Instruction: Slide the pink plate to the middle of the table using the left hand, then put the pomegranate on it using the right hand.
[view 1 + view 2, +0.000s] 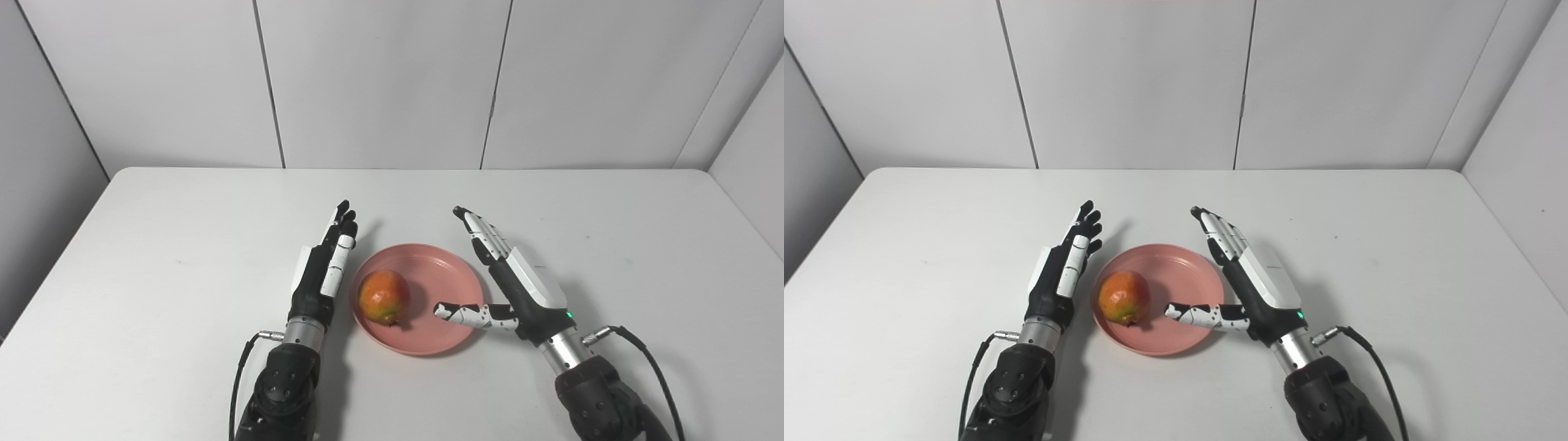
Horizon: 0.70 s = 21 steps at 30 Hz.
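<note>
place: robot test booth or lab | evidence: plain matte white rectangular table [184, 233] | enclosure: pale grey flat wall panels [380, 79] with thin dark seams on three sides | furnishings: no household or shop fittings visible | lighting: even, indoor

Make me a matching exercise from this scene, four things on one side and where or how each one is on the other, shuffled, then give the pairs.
Things:
1. pomegranate
2. pink plate
3. left hand
4. right hand

States:
A. open, thumb reaching over the plate
B. open, just left of the plate
C. lying on the plate's left part
D. between the two hands

Pairs: 1-C, 2-D, 3-B, 4-A
</note>
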Tool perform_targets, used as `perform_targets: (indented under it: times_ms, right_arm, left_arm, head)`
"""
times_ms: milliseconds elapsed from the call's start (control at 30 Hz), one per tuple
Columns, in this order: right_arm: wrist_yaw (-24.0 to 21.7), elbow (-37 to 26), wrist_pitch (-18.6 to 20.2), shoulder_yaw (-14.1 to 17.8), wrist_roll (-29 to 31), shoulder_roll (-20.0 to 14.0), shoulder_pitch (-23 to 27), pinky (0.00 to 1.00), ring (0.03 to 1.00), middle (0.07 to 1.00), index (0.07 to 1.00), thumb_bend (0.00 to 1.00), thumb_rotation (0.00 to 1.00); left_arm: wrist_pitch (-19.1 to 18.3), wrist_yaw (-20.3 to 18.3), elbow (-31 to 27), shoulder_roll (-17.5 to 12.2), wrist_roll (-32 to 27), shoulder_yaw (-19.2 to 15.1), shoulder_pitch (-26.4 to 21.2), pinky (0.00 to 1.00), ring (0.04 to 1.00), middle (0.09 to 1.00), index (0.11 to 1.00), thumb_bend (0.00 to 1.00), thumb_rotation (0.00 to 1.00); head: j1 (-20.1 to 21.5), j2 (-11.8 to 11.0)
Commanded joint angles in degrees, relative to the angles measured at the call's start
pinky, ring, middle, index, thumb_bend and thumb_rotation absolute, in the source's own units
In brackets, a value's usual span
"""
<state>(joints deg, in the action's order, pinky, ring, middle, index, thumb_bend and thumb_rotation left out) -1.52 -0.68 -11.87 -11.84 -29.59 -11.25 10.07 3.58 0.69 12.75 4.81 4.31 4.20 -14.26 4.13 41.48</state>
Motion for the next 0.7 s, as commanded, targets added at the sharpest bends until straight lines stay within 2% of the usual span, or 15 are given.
perform_targets:
  times_ms: [0,67,167,267,433,600,667]
  right_arm:
    - [1.7,-0.7,-1.8,1.5,2.7,0.7,1.5,1.00,1.000,1.000,1.000,0.76,0.91]
    - [1.8,0.0,-1.9,2.6,5.3,1.4,1.5,1.00,1.000,1.000,1.000,0.75,0.95]
    - [1.7,1.2,-2.1,3.7,8.9,2.7,1.8,1.00,1.000,1.000,1.000,0.73,0.93]
    - [2.1,1.6,-1.3,3.9,8.4,3.3,1.8,1.00,1.000,1.000,1.000,0.72,0.93]
    - [2.1,2.3,-0.2,3.9,8.5,4.5,1.8,1.00,1.000,1.000,1.000,0.68,0.95]
    - [1.2,2.0,3.8,4.3,9.5,6.1,1.5,1.00,1.000,1.000,1.000,0.66,0.99]
    - [0.7,1.2,7.1,4.8,10.8,7.0,1.3,1.00,1.000,1.000,1.000,0.68,1.00]
  left_arm:
    - [3.4,0.0,-0.5,0.3,-1.3,-0.5,-2.2,0.93,0.956,0.965,0.948,0.67,1.00]
    - [3.6,-0.7,-0.4,-0.1,-2.3,-0.8,-2.4,0.93,0.960,0.967,0.951,0.67,1.00]
    - [2.5,-2.7,-1.4,-1.0,-4.5,-1.3,-2.2,0.96,0.979,0.987,0.976,0.67,1.00]
    - [1.9,-5.0,-2.0,-2.1,-6.8,-1.6,-2.1,0.98,0.998,0.999,0.998,0.69,1.00]
    - [1.3,-6.3,-2.8,-3.7,-7.5,-1.8,-1.8,1.00,1.000,1.000,1.000,0.71,1.00]
    - [0.3,-7.2,-3.8,-4.6,-8.9,-2.5,-1.3,1.00,1.000,1.000,1.000,0.71,1.00]
    - [-0.2,-7.6,-4.3,-4.7,-9.7,-2.7,-1.2,1.00,1.000,1.000,1.000,0.70,1.00]
  head:
    - [0.2,0.1]
    - [0.4,0.0]
    - [0.9,0.0]
    - [1.4,-0.1]
    - [2.0,-0.2]
    - [2.5,-0.2]
    - [2.5,-0.2]
